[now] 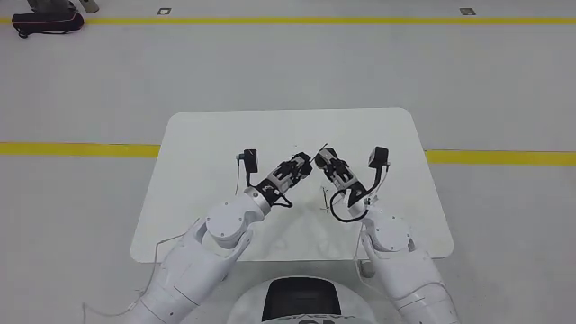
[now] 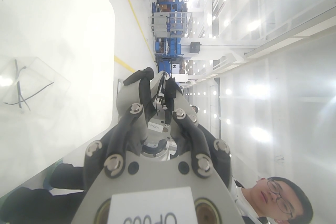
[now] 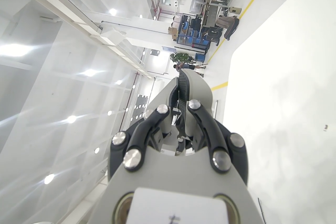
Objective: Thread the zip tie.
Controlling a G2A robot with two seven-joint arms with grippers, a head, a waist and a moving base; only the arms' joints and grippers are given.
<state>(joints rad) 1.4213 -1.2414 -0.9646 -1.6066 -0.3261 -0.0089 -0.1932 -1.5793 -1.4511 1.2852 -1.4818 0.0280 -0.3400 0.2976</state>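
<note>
Left gripper [image 1: 304, 163]: fingers slightly open, closing on a thin black strap, the zip tie [image 1: 317, 149]; held above the middle of the table [image 1: 207, 144]
Right gripper [image 1: 321, 157]: fingers pressed together, just beside the left one; whether it pinches the tie cannot be told
Clear bag [image 2: 31, 83]: lies on the table with more black ties inside; apart from both grippers
Risk: the tip may miss the head's small slot if the grippers sit slightly off line; the thin strap may bend or slip from a pinch; a dropped tie would lie flat, hard to regrasp
</note>
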